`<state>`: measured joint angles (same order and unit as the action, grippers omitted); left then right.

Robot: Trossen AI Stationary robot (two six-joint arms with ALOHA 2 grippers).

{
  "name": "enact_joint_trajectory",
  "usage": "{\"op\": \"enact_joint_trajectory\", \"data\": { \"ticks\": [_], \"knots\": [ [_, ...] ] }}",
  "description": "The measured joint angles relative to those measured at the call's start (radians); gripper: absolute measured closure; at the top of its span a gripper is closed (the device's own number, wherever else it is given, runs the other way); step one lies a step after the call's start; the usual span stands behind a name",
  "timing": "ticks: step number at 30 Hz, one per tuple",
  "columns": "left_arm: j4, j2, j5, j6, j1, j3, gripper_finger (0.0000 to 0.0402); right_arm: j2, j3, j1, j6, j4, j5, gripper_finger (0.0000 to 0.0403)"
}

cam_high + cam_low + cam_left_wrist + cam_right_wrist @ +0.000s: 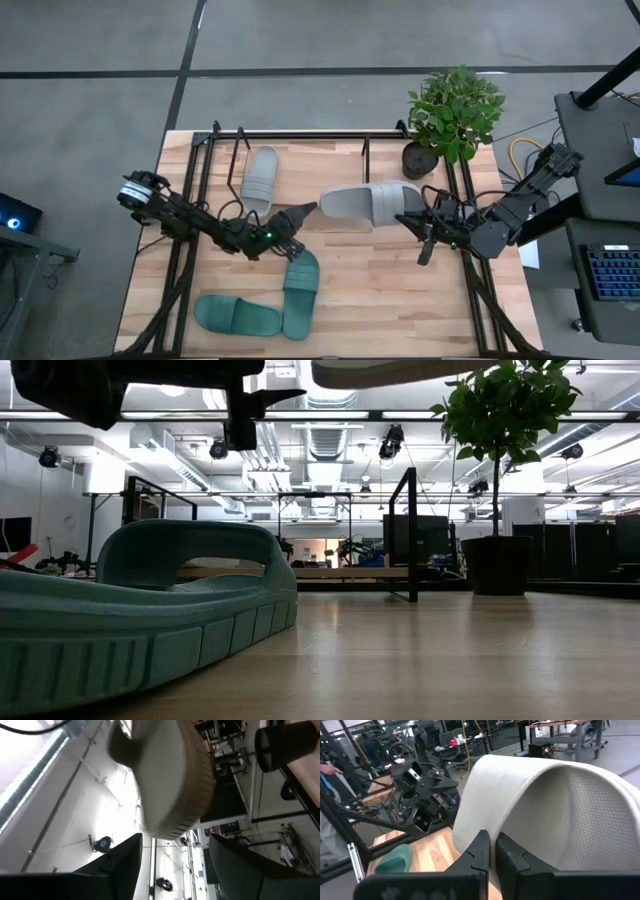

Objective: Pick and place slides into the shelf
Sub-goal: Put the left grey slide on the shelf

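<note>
Grey slide (368, 202) aloft in right gripper (412, 218) (jaws clamped on strap), left gripper (303, 211) jaws apart at its heel.

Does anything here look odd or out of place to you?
Yes: one light grey slide hangs in the air above the table, gripped by its strap in the right pincer. The left pincer, open, points at its other end. Two green slides lie crookedly near the table's edge.

Right end effector (408, 219) clamps grey slide (368, 201); left end effector (303, 212) at its heel.
</note>
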<state>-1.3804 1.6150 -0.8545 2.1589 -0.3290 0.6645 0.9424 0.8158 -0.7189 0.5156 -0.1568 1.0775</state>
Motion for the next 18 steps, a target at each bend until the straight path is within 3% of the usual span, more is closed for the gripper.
{"op": "enact_joint_trajectory", "data": {
  "ticks": [6, 18],
  "knots": [
    [0.001, -0.001, -0.013, 0.003, 0.0, -0.002, 0.0187, -0.002, 0.0, 0.0, 0.0, -0.005, -0.001, 0.0394],
    [0.111, 0.003, 0.075, 0.002, 0.002, 0.012, 0.0187, 0.002, 0.0, 0.011, 0.0, -0.004, 0.005, 0.0394]
  ]
}}
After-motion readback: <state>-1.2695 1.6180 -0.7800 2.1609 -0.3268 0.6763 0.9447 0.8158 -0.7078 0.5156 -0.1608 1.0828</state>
